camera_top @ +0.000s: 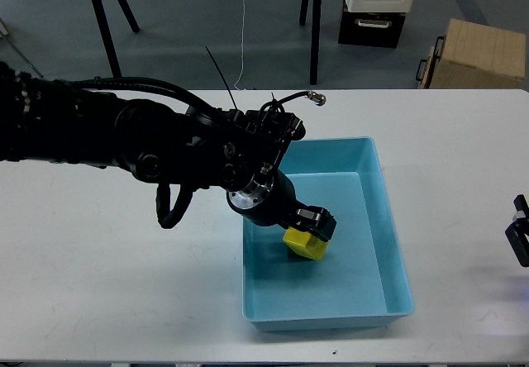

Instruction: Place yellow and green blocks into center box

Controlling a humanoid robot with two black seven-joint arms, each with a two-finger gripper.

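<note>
So nearest the camera there's the white bench (99,301), and the light-blue tray (395,251) sits on it a bit right of center. The left arm comes in from the left and reaches down into the tray, and the left gripper (312,233) has its jaws closed on the yellow block (302,245), which sits low over the tray floor near the middle; can't tell if it's touching the bottom. No green block visible anywhere in this shot. Over at the right edge only a small dark bit of the right gripper (519,231) pokes in, can't tell how its jaws stand. Farther back, past the bench, there's a brown cardboard box (475,53) and a black-and-white crate (376,7) on the floor.
</note>
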